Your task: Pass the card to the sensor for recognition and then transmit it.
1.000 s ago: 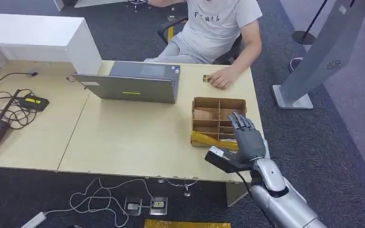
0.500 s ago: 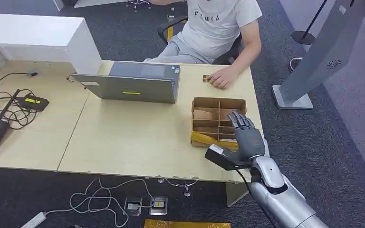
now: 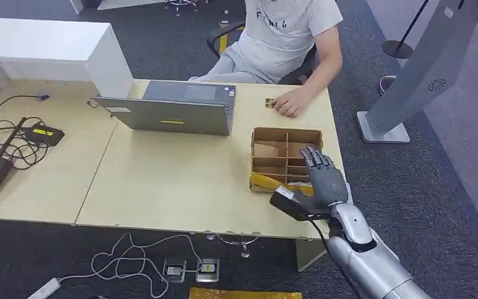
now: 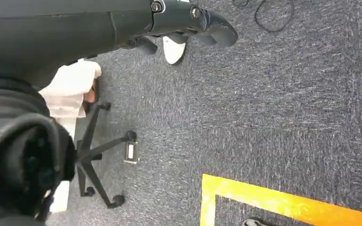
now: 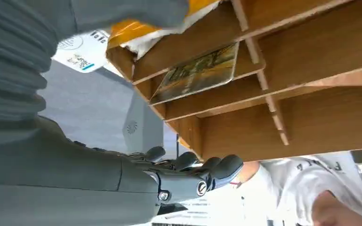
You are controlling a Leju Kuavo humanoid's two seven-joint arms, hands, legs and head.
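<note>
In the head view I see my right hand (image 3: 325, 182) at the lower right of the frame, palm flat and fingers (image 3: 314, 159) stretched out and apart, holding nothing, over the near right part of the box (image 3: 286, 159). That cardboard box, split into compartments, sits on the right end of the counter (image 3: 162, 180), with yellow tape along its near edge. From the right wrist view I look into the compartments from close by: a card (image 5: 195, 73) with a printed picture leans on edge in one of them, apart from my fingers (image 5: 217, 170), which reach past it without touching it. I cannot tell from the head view which compartment the card is in. My left hand (image 4: 188, 23) shows in the left wrist view at the top of the frame, fingers loosely curled above grey carpet, with nothing in them that I can see; I cannot tell how far closed they are. At the upper middle of the head view a person (image 3: 286, 31) sits behind the counter, one hand (image 3: 289, 103) resting on it beside a small yellowish object (image 3: 268, 103). An open grey laptop (image 3: 174, 109) lies left of the box.
</note>
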